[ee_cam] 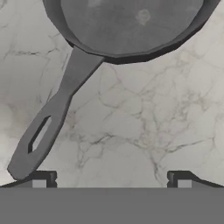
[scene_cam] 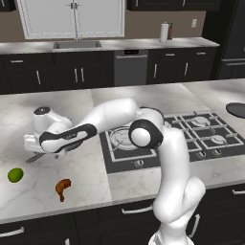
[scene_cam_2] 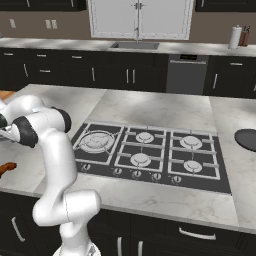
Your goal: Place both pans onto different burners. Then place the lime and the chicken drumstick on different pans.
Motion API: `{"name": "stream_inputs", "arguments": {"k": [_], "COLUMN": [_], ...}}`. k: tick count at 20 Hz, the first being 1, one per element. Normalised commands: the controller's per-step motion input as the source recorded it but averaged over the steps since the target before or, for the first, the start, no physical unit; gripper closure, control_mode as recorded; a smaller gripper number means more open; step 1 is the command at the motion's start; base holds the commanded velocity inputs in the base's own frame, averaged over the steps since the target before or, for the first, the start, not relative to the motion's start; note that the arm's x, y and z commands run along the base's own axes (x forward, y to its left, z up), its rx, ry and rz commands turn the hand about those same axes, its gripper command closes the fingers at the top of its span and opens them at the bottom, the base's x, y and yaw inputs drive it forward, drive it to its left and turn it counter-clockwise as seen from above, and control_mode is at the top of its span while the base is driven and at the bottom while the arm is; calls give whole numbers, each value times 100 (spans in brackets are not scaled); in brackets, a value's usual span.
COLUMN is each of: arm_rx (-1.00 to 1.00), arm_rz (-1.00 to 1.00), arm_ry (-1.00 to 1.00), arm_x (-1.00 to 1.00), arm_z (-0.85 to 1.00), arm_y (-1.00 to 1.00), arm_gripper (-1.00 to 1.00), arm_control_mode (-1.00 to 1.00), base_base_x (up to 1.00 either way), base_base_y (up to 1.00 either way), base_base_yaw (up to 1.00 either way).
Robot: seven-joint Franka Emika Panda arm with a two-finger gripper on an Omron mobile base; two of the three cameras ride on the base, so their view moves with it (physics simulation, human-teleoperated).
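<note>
Hand view – tool (ee_cam: pixel 109 179) spread wide, above grey pan (ee_cam: pixel 131 26)

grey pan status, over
Gripper open, above grey pan on counter, nothing held. Dark pan right of cooktop. Burners bare. Lime, drumstick untouched.

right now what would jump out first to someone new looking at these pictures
The white arm bends far over the marble counter, left of the black cooktop, its open hand above the grey pan, whose long handle runs toward one fingertip. Next come the bright green lime and the orange-brown chicken drumstick near the counter's front edge. A darker pan lies right of the cooktop.
</note>
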Motion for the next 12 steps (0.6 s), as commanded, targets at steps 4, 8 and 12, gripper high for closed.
{"name": "stream_inputs", "arguments": {"k": [4,8,12], "arm_rx": [0,0,0], "arm_rz": [0,0,0], "arm_ry": [0,0,0], "arm_x": [14,14,15], "arm_z": [0,0,0], "arm_y": [13,14,14], "arm_gripper": [-100,-100,-100], "arm_control_mode": [-100,-100,-100], "base_base_x": [0,0,0], "base_base_y": [0,0,0], "base_base_yaw": [0,0,0]}}
